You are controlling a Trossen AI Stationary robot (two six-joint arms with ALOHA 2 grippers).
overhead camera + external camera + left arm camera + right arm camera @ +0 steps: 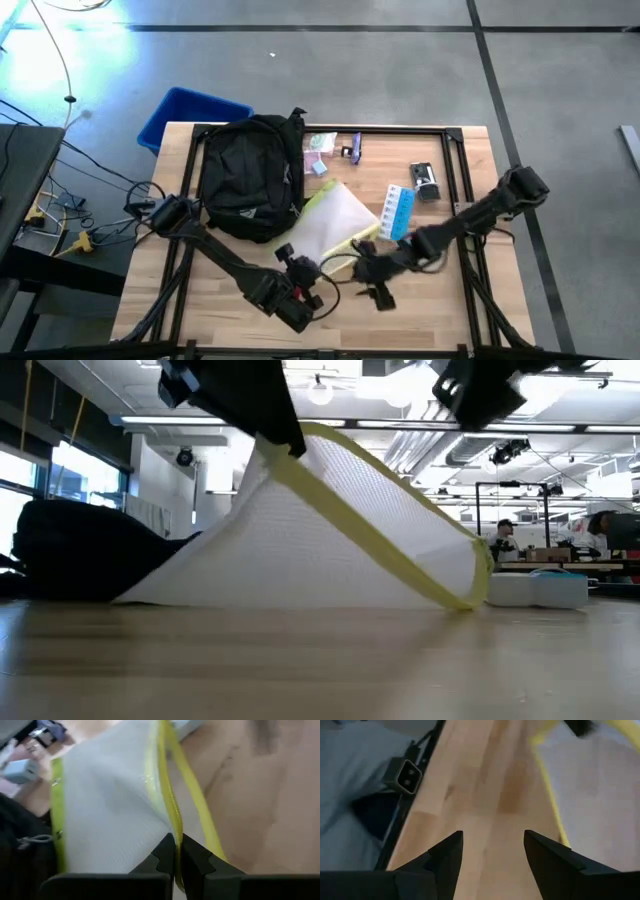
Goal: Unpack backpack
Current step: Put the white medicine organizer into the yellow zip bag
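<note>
The black backpack (250,175) lies on the table's far left part. Right of it is a clear mesh pouch (335,222) with a yellow edge. My left gripper (176,851) is shut on that edge at the pouch's near side. In the low view this side stands raised (290,445), while the pouch's lower edge (300,603) rests on the table. My right gripper (492,845) hovers open over bare wood just right of the pouch's near corner (375,290), with nothing between its fingers. My left gripper pinches the pouch's yellow edge (172,827) between its two fingers. It comes from the table's left side, slanting down. The edge runs on ahead from between the fingertips. That side is lifted clear and the mesh slopes down to the table.
A blue bin (190,112) stands off the table's far left corner. On the far right part lie a blue pill box (397,212), a small black device (425,180), a purple item (352,150) and small packets (320,145). Bare wood (430,310) lies along the near edge.
</note>
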